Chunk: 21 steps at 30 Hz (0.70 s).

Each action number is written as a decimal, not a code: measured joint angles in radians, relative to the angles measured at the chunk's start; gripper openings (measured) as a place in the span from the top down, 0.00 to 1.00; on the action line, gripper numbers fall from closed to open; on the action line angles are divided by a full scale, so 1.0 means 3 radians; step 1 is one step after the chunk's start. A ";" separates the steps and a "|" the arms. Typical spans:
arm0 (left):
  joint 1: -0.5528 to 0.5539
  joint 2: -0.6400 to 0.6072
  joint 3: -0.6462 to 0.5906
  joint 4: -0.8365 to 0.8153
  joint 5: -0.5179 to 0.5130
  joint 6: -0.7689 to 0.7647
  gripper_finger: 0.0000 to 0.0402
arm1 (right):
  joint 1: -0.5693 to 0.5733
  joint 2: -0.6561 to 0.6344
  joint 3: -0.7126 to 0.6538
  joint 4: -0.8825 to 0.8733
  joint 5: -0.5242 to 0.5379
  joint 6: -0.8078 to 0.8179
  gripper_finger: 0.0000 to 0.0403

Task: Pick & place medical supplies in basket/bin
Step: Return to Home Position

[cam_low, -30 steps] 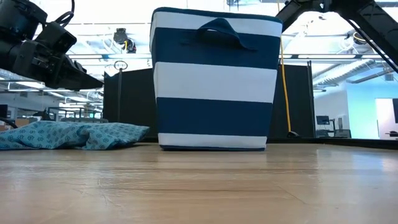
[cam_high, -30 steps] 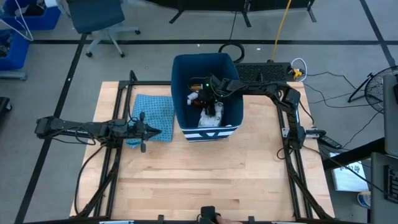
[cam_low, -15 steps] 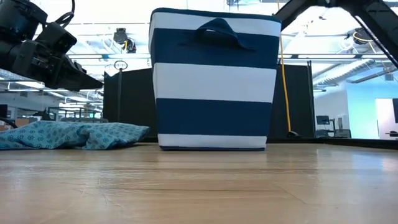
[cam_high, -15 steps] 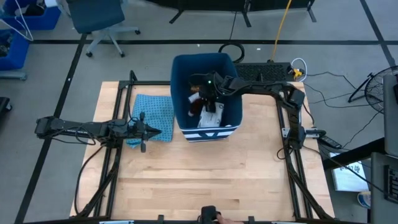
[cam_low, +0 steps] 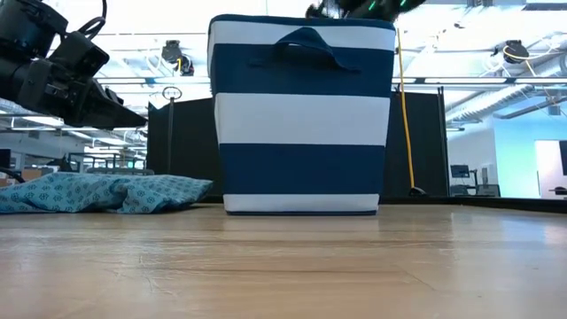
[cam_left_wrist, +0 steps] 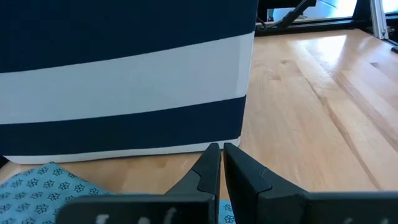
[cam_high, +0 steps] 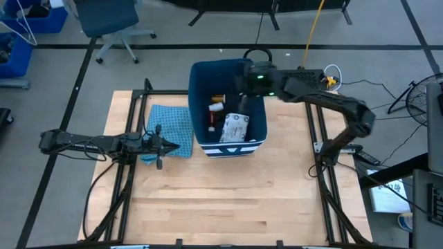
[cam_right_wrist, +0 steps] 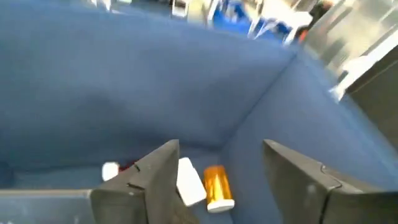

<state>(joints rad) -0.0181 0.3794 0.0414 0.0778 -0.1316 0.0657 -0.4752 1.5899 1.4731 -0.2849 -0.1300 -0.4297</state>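
spotted the deep dark-blue fabric bin (cam_high: 199, 90) with white bands toward the far side of the pale wooden table (cam_high: 228, 200), soft-walled. found the supplies down on its floor: a white patterned flat packet (cam_high: 235, 128), an orange plastic pill bottle (cam_right_wrist: 217, 185), a small white piece (cam_high: 215, 108). figured the packet for light, floppy and slick, best pinched by an edge; the bottle for hard, smooth and keen to roll, best taken across its body. caught the right gripper (cam_right_wrist: 221, 149) up over the bin's far right corner, fingers spread wide, holding nothing. saw the left gripper (cam_left_wrist: 222, 154) hanging over a crumpled light blue patterned cloth (cam_high: 173, 124) just beside the bin, fingers pressed together, empty.
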 joint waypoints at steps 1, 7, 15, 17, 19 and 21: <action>0.0000 0.0000 0.0000 0.0001 0.0001 0.0018 0.94 | 0.0014 -0.0134 0.0000 -0.0037 -0.0011 0.0044 0.47; 0.0000 0.0000 0.0000 0.0013 -0.0098 0.0152 0.94 | 0.0020 -0.0914 -0.0051 -0.0360 -0.0773 0.0245 0.63; 0.0000 0.0000 0.0000 0.0013 -0.0266 0.0193 0.94 | 0.0017 -0.2070 -0.0868 -0.0098 -0.0971 0.0493 0.93; 0.0000 0.0000 0.0000 0.0013 -0.0266 0.0193 0.94 | 0.0033 -0.2358 -0.1187 0.0037 -0.0975 0.0520 0.98; 0.0000 0.0000 0.0000 0.0013 -0.0241 0.0206 0.94 | 0.0063 -0.2621 -0.1505 0.0188 -0.0974 0.0583 0.98; 0.0000 0.0000 0.0000 0.0036 -0.0126 0.0247 0.94 | 0.0065 -0.2860 -0.1830 0.0352 -0.0980 0.0722 0.98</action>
<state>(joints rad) -0.0181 0.3794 0.0414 0.0885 -0.1694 0.1397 -0.4557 0.7320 0.9241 -0.1794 -0.4241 -0.2131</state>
